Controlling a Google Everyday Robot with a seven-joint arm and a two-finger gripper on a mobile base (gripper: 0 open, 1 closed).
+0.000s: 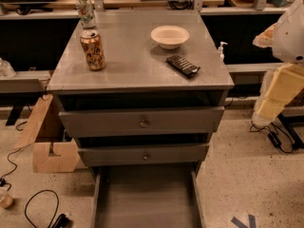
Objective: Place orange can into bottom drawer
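orange can (92, 50) upright, cabinet top (135, 68) left | bottom drawer (147, 198) open | gripper (268, 106) right of cabinet, state cannot tell

Arm parked off the table's right edge

The arm (290, 30) stands clear of the table (133, 68), beyond its right edge. A white rounded segment sits level with the back right corner, and cream-coloured segments (280, 91) hang below it past the front right corner. The gripper lies inside the frame, near the right border.
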